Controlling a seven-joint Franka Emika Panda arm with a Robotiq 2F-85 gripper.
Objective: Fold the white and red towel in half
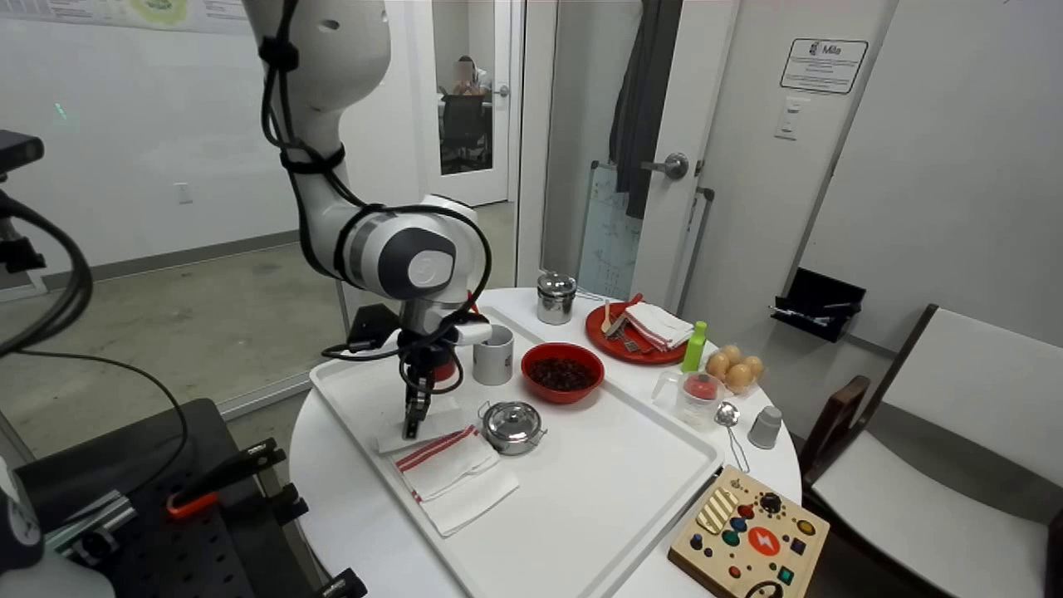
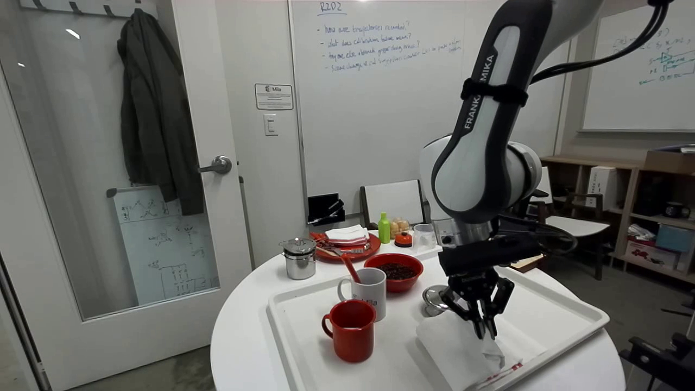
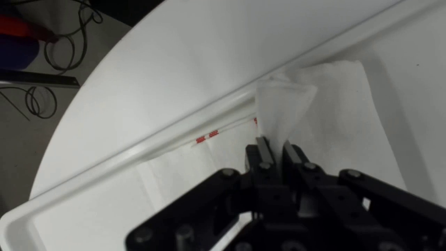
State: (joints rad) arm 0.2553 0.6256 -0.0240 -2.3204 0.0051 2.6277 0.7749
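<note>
The white and red towel (image 1: 469,500), a thin white cloth with red stripes, lies near one rim of a rectangular white tray (image 1: 581,507), its long axis running alongside that rim. Its stripes cross this axis, pointing inward from the rim in an exterior view. One end lies below the black fingers (image 3: 264,153), which pinch a raised fold of the cloth; in the wrist view a flap of fabric stands out beyond their tips.

Just beside the towel sits a small round steel pot (image 1: 511,425) with two handles, its lid on and its contents hidden. Farther in, a round red bowl (image 1: 540,387) holds a heap of small dark pieces. Near it stands a white mug (image 2: 372,296), a red handle (image 2: 351,269) slanting up from its mouth, and beside that a glossy red mug (image 2: 353,334); I cannot tell what this one holds.

The tray rests on a round white table (image 1: 349,507). Beyond it, a lidded steel canister (image 1: 555,306) stands near a round red plate (image 1: 660,358) bearing a folded white cloth (image 1: 663,322) and cutlery (image 1: 617,326). An upright green bottle (image 1: 695,347) adjoins the plate.
</note>
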